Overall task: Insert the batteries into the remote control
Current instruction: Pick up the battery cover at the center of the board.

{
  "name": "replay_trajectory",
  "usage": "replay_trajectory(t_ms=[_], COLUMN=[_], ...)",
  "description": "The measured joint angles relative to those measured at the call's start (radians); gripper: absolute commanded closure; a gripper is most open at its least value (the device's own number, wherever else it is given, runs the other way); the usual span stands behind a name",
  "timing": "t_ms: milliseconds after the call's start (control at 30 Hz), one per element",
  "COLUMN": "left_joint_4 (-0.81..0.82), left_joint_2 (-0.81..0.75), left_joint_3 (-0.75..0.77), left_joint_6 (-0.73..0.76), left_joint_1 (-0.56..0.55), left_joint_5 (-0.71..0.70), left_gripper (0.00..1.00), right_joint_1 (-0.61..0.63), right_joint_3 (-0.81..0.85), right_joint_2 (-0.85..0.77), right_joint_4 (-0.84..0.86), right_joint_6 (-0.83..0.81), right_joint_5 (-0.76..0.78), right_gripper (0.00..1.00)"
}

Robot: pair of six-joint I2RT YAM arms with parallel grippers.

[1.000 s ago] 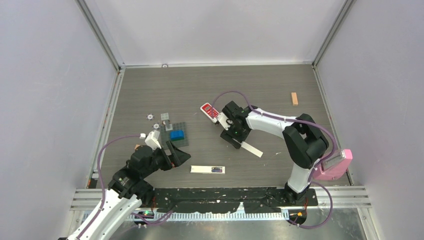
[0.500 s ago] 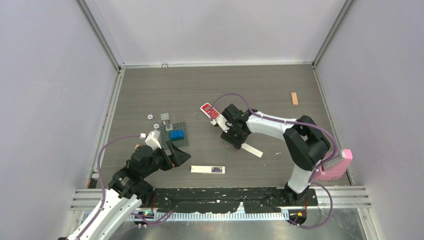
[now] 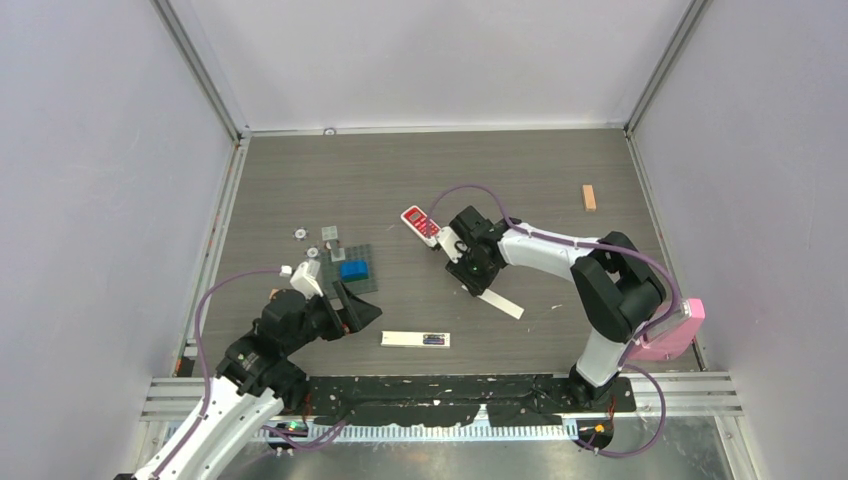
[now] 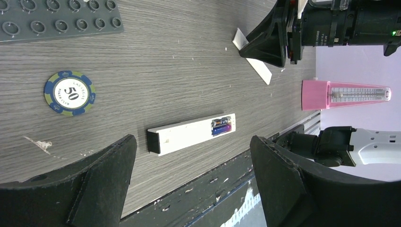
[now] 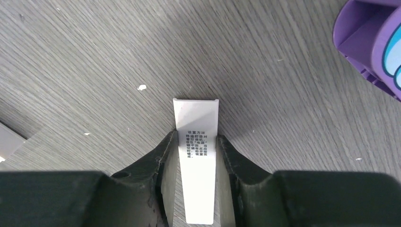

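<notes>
White cover (image 5: 197,163) in R gripper (image 5: 196,137).

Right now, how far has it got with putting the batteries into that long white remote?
Done: batteries lie in the open compartment of the remote control. In hand: the right pincer grips a flat white strip, probably the cover, on the table. Left: fitting it over the compartment.

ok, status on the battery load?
Left gripper open, near remote control. Right gripper closed on white cover strip, flat on table. Batteries seated in its bay. Nothing blocking.
</notes>
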Motion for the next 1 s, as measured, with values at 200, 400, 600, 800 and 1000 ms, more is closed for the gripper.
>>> replay_trajectory(t_ms=[200, 400, 600, 800, 1000], left_joint_4=[0.018, 0.072, 0.150, 0.239, 0.375], left_joint_2=[0.025, 0.083, 0.154, 0.222, 0.282], left_joint_3=[0.000, 0.000, 0.000, 0.000, -0.016], left_joint_6=[0.005, 0.009, 0.024, 0.020, -0.016], left_joint_1=[0.000, 0.000, 0.000, 0.000, 0.000], left_joint_5=[0.019, 0.061, 0.124, 0.183, 0.251], left_gripper=[0.09, 0.11, 0.14, 0.23, 0.33], right_joint_1=[0.010, 0.063, 0.204, 0.318, 0.397], right_joint_3=[-0.009, -0.030, -0.031, -0.034, -0.035], right_joint_2=[-0.011, -0.059, -0.200, -0.273, -0.276], right_joint_4=[0.007, 0.034, 0.068, 0.110, 0.145], right_joint_6=[0.008, 0.009, 0.018, 0.051, 0.083], right_joint_5=[0.008, 0.006, -0.014, -0.046, -0.071], right_gripper=[0.76, 0.76, 0.76, 0.75, 0.75])
